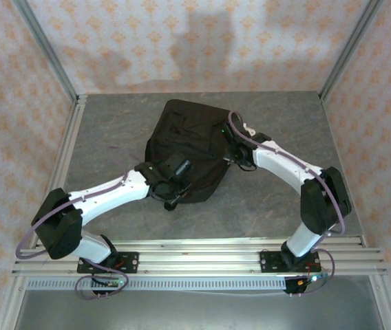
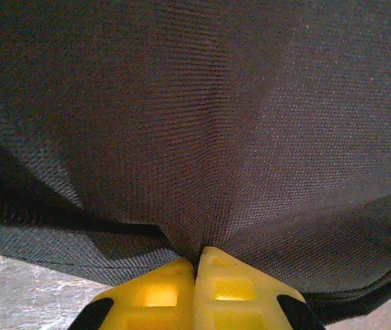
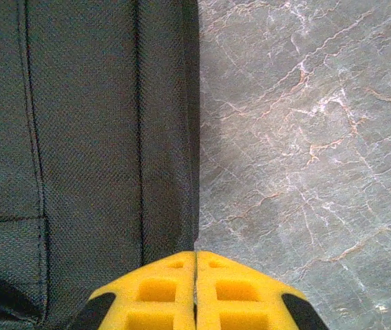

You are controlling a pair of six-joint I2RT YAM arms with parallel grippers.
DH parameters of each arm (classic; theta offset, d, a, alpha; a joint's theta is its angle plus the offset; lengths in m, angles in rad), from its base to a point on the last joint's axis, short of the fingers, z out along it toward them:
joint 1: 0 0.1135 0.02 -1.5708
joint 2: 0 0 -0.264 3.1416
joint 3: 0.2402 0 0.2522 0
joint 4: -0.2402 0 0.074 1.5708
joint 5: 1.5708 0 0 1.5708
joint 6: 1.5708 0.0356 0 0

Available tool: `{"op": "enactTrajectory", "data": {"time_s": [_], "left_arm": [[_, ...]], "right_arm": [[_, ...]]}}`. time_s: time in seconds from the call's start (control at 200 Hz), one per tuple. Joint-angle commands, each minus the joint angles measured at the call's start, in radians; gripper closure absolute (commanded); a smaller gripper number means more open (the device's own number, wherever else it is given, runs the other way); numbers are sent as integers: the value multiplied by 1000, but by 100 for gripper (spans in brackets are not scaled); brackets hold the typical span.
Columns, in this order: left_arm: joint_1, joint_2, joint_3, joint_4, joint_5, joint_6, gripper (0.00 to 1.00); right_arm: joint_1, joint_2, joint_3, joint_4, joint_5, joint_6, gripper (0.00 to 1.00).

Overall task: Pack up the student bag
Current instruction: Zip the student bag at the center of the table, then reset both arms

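Lying near the middle of the table's [image 1: 113, 117] far edge, the black student bag [image 1: 185, 137] had its fabric clamped in the left gripper [image 2: 197, 254]; the right gripper [image 3: 195, 256] sat closed tight at its right edge.

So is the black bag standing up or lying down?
Lying down. The student bag sprawls flat and crumpled on the table; the left gripper pinches a pucker of its fabric.

The left arm [image 1: 106, 191] and right arm [image 1: 285, 165] reach inward, elbows bent outward. The left gripper [image 2: 196, 258] has its yellow fingers pressed together, pinching a pucker of the student bag [image 2: 209, 124]. The right gripper [image 3: 195, 256] is likewise closed; whether it grips fabric is unclear.
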Motion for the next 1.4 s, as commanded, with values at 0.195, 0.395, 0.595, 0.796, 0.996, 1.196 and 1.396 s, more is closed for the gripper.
{"op": "enactTrajectory", "data": {"time_s": [0.195, 0.395, 0.595, 0.796, 0.996, 1.196, 1.396], "left_arm": [[-183, 185, 225, -76, 41, 77, 100], [-261, 265, 306, -68, 45, 50, 99], [-267, 226, 276, 67, 100, 133, 66], [-249, -33, 144, 259, 68, 408, 0], [-68, -311, 154, 23, -249, 656, 0], [-9, -540, -63, 263, -873, 1175, 0], [194, -547, -331, 613, -588, 1569, 0]], "right_arm": [[-50, -152, 0, -25, 69, -12, 44], [-66, -324, -66, -53, 182, -55, 16], [-79, -454, -95, -18, 102, -120, 0], [-79, -566, -54, 2, 40, -187, 0], [-79, -582, -37, 44, 117, -297, 1], [-79, -553, -149, 302, 136, -649, 0], [-82, -522, -428, 781, 271, -794, 0]]}}
